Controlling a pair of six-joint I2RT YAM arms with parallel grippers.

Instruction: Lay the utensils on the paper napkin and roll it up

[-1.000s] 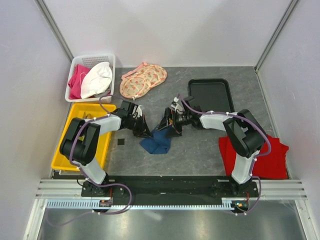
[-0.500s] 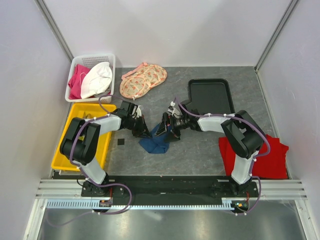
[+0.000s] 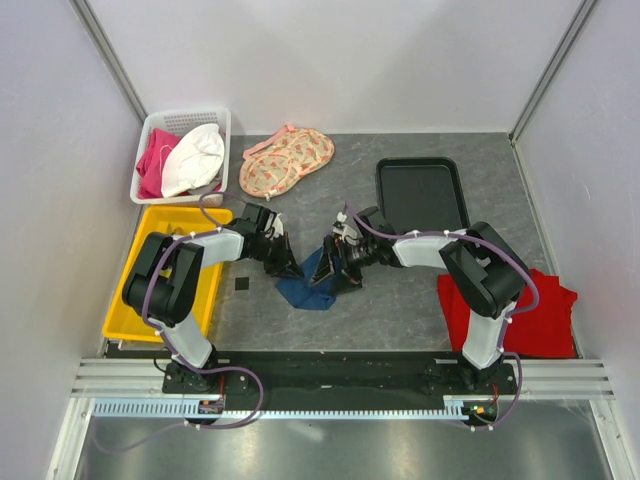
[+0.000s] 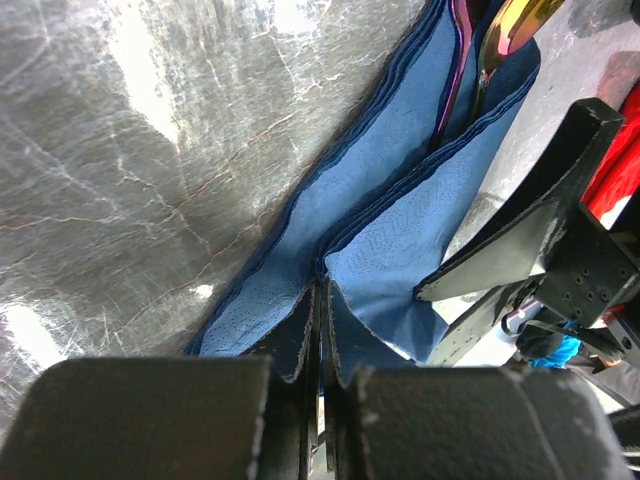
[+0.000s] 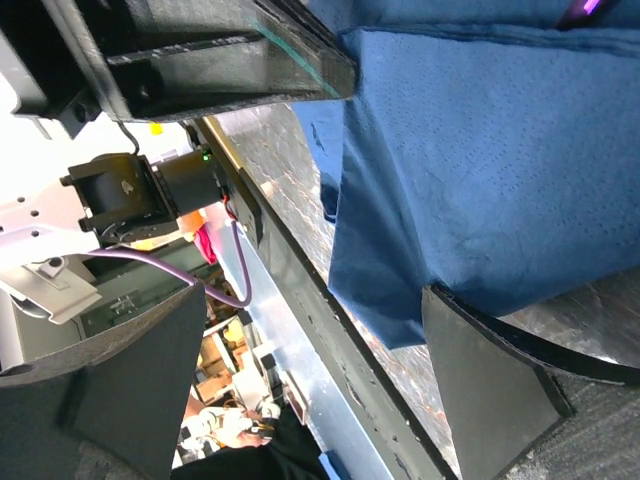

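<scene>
Napkin sits mid-table between the two arms, bunched and partly folded over, not flat. Utensils lie inside the fold, shiny heads poking out the far end in the left wrist view. Left gripper is clenched on the napkin's near edge, paper pinched between the fingers. Right gripper is released, jaws spread wide with the blue fold between them, one finger at left and one at right in its own view. Contact with the paper is unclear.

Step in hand, by my read: rolling, early on. The fold is loose, no tight tube yet. To do it well:
- Left needs a firm pinch without dragging, since thin paper tears easily.
- Right should take the loose flap close to the utensils so the wrap goes snug around them.
- It should then turn the flap over onto the table in one even move.
- Watch that the heads don't slide out the open end.

Hard to make out:
- Handles are buried in the paper and heads are cut off by the frame edge, so the utensil count is unknown.
- In the top view both grippers cover the upper part of the napkin, and no utensils are visible there.
- How many layers left has pinched, cannot tell
</scene>
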